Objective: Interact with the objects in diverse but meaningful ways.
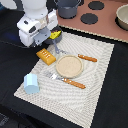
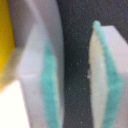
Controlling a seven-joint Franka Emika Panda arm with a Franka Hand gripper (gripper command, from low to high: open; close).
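The arm bends low beside the orange ridged bread-like block (image 1: pixel 45 56); the gripper (image 2: pixel 75 75) is released, its 2 pads (image 2: pixel 50 80) parted around a grey pan's wall, seen only in the wrist view.

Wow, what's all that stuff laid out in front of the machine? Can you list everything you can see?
Placemat: one, pale striped, on the dark table.
Plate: one, tan, mid-mat.
Bread-like block: one, orange, ridged, on the mat towards the exterior view's left of the plate.
Cup: one, light blue, on the mat's corner at the exterior view's left.
Cutlery with orange handles: two pieces, one behind the plate, one in front of it.
Cheese wedge: one, yellow, partly hidden beside the arm.
Stove top: one, brownish, dark round burners, at the back.
Pot: one, dark grey, on the stove.
Bowl: one, grey, at the exterior view's right edge.
Robot arm: one, white.
Fingers: two, teal-padded, apart, a grey pan's wall between them.
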